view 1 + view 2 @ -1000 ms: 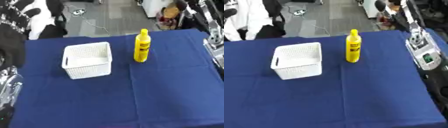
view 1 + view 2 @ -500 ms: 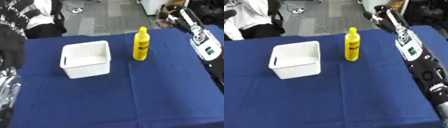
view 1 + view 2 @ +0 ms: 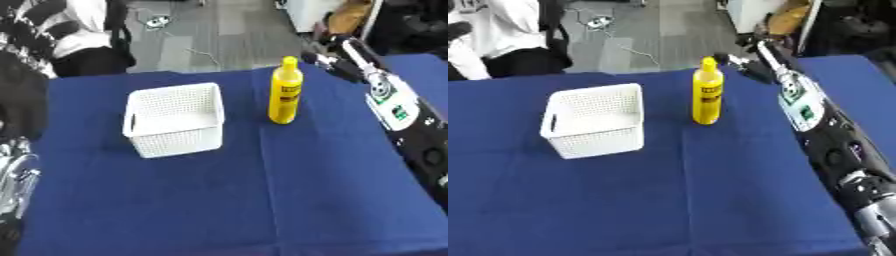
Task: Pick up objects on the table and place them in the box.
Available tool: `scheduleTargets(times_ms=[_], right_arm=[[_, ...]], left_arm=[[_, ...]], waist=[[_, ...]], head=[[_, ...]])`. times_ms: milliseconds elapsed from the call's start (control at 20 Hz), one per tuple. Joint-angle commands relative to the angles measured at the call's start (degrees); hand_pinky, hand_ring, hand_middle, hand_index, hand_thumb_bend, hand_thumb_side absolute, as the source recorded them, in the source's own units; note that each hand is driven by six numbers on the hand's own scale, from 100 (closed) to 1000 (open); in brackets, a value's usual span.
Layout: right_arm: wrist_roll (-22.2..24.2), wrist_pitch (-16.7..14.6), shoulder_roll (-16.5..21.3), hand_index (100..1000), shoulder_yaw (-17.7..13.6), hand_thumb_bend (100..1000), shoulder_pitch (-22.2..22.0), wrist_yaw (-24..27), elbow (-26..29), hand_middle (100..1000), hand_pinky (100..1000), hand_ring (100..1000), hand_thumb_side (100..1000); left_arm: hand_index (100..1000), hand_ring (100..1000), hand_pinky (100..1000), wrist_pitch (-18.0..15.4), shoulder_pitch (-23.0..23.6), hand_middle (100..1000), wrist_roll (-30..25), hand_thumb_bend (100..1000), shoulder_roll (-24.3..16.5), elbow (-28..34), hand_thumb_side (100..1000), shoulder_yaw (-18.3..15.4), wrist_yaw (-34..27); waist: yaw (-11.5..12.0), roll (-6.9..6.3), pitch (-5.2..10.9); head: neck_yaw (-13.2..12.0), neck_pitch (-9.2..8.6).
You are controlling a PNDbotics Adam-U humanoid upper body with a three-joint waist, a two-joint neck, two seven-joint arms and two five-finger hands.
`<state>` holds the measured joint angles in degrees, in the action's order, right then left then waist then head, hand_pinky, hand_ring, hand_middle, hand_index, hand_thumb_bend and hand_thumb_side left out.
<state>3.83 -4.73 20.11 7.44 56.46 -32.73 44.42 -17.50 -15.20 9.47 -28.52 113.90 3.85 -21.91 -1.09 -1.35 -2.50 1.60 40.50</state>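
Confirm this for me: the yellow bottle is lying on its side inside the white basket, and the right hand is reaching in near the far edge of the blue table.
Not quite. The yellow bottle stands upright on the blue table, outside the white basket and to its right, as the left eye view shows. The basket looks empty. The rest holds: the right hand is near the table's far edge, just right of the bottle.

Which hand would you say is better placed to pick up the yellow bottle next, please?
The right hand, probably: it is stretched out just right of the upright yellow bottle, near its top. The left hand is held well above the table's left edge, nearer than the white basket.
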Motion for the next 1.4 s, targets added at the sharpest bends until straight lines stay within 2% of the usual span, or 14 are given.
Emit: scheduleTargets(times_ms=[50, 350, 850, 1400], right_arm=[[0.74, -0.29, 0.06, 865, -0.52, 1000, 1.77, -0.70, 0.06, 821, 894, 826, 950], [2.12, -0.13, -0.98, 876, -0.77, 1000, 1.74, -1.35, -0.97, 828, 909, 834, 931], [8.65, -0.76, -1.00, 906, -1.43, 1000, 2.69, -0.40, -2.64, 850, 942, 864, 866], [11.05, -0.36, -1.47, 909, -1.72, 1000, 3.27, -0.58, -3.06, 872, 956, 885, 857]], left_arm=[[856, 827, 795, 0.04, -0.78, 871, -0.19, 298, -0.33, 0.69, 1000, -0.28, -0.27], [854, 827, 795, 0.04, -1.12, 869, -0.39, 297, -0.25, 0.69, 1000, -0.20, -0.45], [851, 827, 797, 0.17, -1.77, 865, -0.68, 298, -0.11, 0.69, 1000, -0.04, -0.72], [849, 827, 798, 0.16, -2.63, 863, -0.85, 298, 0.02, 0.69, 1000, 0.04, -0.94]], waist=[[0.25, 0.06, 0.55], [0.71, 0.16, 0.35], [1.48, 0.44, 0.00], [2.27, 0.77, -0.42]], head=[[0.29, -1.20], [-0.38, -2.02], [-0.58, -1.29], [-0.56, -2.02]])
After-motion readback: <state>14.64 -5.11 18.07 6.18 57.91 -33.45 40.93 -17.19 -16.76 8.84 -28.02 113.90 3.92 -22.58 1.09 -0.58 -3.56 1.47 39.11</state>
